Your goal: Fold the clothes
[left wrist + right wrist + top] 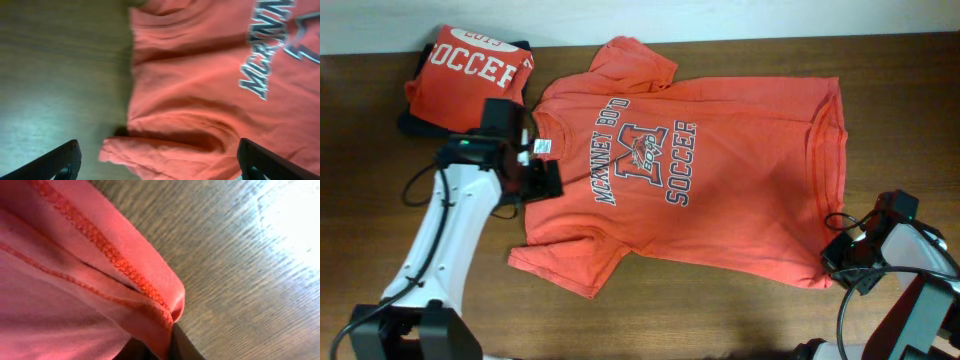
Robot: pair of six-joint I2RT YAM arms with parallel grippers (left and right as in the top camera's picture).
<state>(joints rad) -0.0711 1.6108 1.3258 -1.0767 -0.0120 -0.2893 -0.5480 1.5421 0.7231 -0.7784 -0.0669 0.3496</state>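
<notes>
An orange-red T-shirt (720, 190) with "SOCCER" lettering lies spread flat, chest up, across the table. My left gripper (545, 180) hovers open by its collar and near shoulder. In the left wrist view a bunched sleeve (165, 155) lies between the wide-apart fingers (62, 160), which do not touch it. My right gripper (835, 262) is at the shirt's lower right hem corner. In the right wrist view its jaws (167, 347) are shut on the stitched hem (125, 275), which folds up out of them. A second shirt (470, 70) sits folded at the back left.
The folded shirt rests on a dark cloth (420, 125). Bare wooden table (380, 220) shows to the left and along the front. Black cables (850, 225) loop beside the right arm, and the table's back edge meets a white wall.
</notes>
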